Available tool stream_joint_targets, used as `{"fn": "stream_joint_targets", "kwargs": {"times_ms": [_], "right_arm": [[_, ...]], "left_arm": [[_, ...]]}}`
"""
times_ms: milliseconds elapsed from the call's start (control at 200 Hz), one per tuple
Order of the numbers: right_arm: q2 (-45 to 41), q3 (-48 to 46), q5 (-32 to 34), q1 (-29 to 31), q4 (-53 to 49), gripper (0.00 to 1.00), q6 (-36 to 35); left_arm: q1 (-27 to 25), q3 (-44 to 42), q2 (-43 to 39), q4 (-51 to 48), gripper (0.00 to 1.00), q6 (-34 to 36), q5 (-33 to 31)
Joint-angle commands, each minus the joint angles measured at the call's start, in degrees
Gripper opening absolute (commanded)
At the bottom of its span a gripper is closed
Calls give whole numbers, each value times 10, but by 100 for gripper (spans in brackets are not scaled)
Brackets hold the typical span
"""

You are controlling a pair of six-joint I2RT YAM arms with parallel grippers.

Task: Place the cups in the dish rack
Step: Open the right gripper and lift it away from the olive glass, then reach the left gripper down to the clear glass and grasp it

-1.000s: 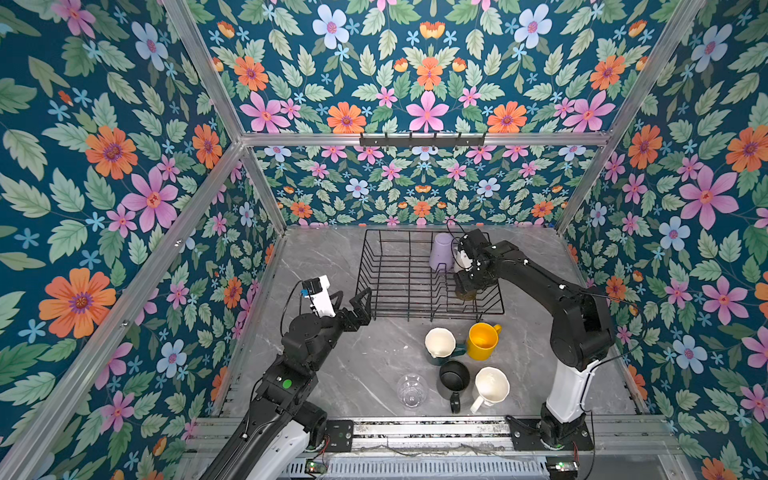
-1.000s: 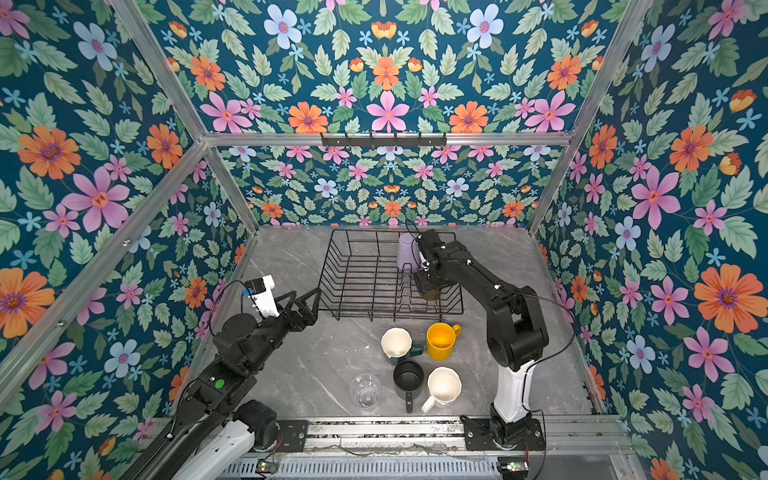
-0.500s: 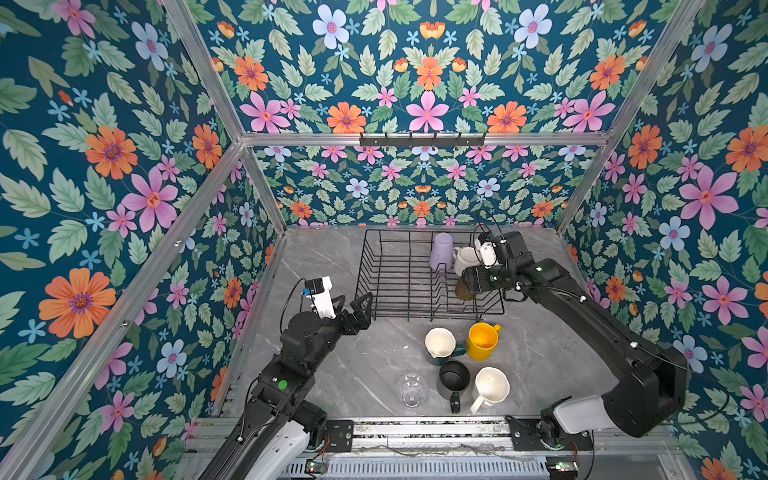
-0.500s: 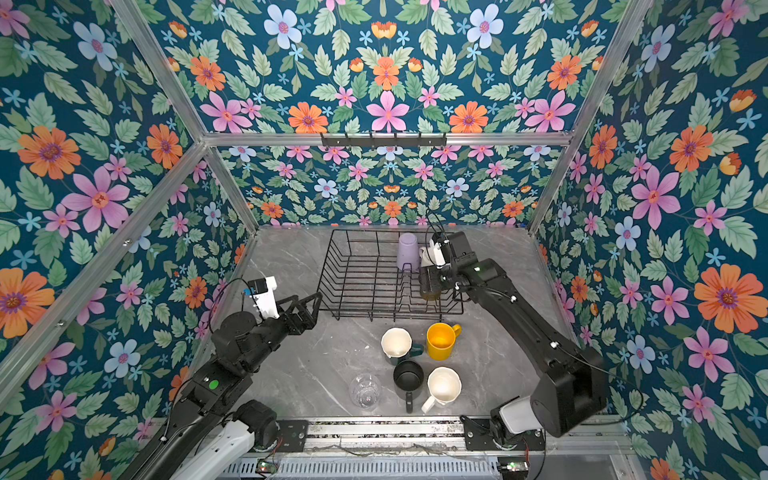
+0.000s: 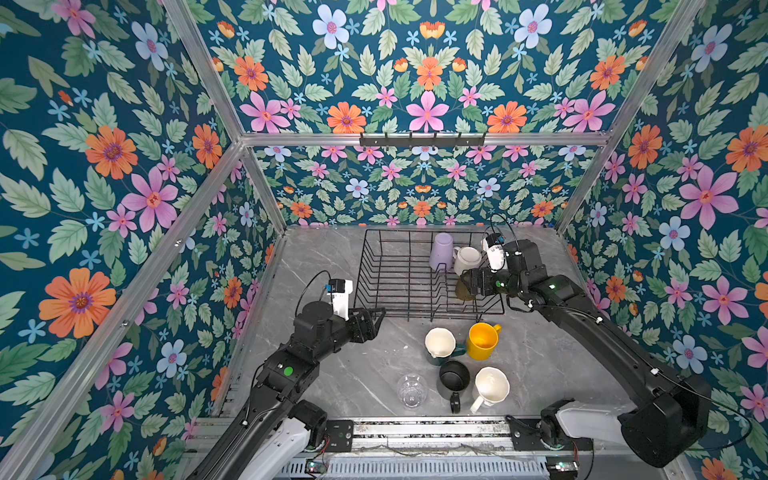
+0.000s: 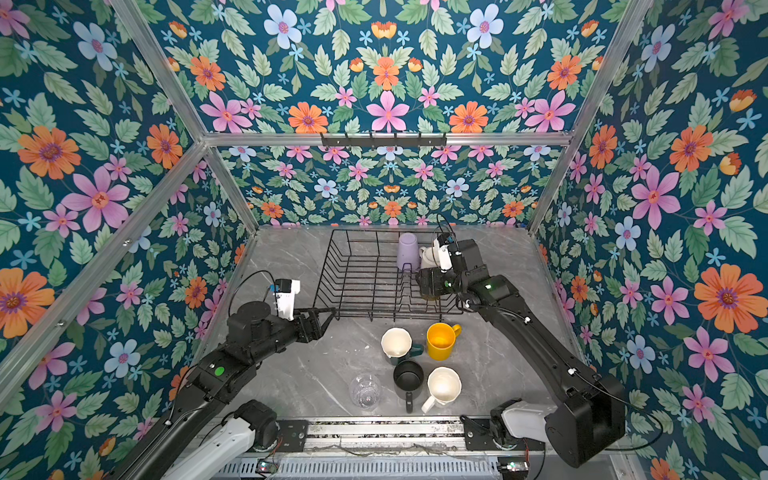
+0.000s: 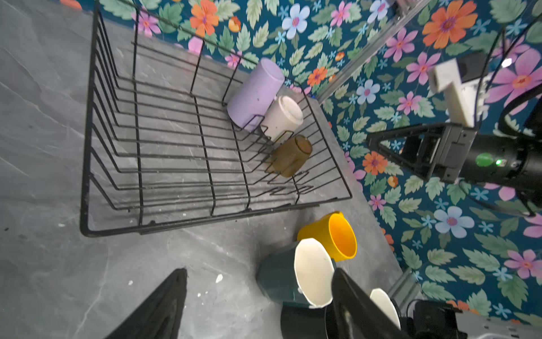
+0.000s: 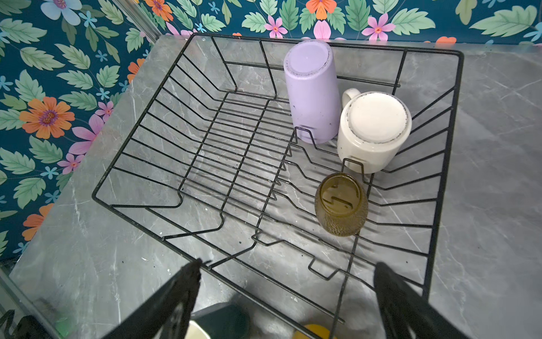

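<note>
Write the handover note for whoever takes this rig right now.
Left claw: open, empty, near the front left corner of the dish rack.
Right claw: open, empty, over the rack's front right part.
Done: lavender tumbler, white mug and olive glass sit upside down in the rack.
To do: dark green mug, yellow mug, black mug, second white mug and clear glass are on the table in front of the rack.

Grey marbled surface [image 5: 328, 257], a few pale specks on it. Floral-papered walls [image 5: 428, 62] on three sides, edged by aluminium frame bars [image 5: 540, 139]. Black hook rail [image 5: 422, 140] on the back bar; metal track [image 5: 428, 430] along the front.
</note>
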Motion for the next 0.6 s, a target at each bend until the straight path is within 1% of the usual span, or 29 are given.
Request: {"fn": "stream_joint_targets", "kwargs": {"times_ms": [0,70,125,230,455,595], "right_arm": [[-2,-3,2,0,22,93,9],[-3,-4,3,0,23,93,10],[-2,-5,3,1,23,93,11],[-2,-6,3,0,20,93,11],[-9,-17,8,0,21,93,13],[-12,-20,7,1,21,93,14]], "left_arm": [[-22,7,4,-24,77,9,12],[-52,10,13,-34,77,8,-9],[-85,16,22,-45,77,7,-31],[-136,28,40,-82,75,6,-67],[-188,23,38,-142,72,-9,-83],[-228,19,55,-152,70,-19,-79]]}}
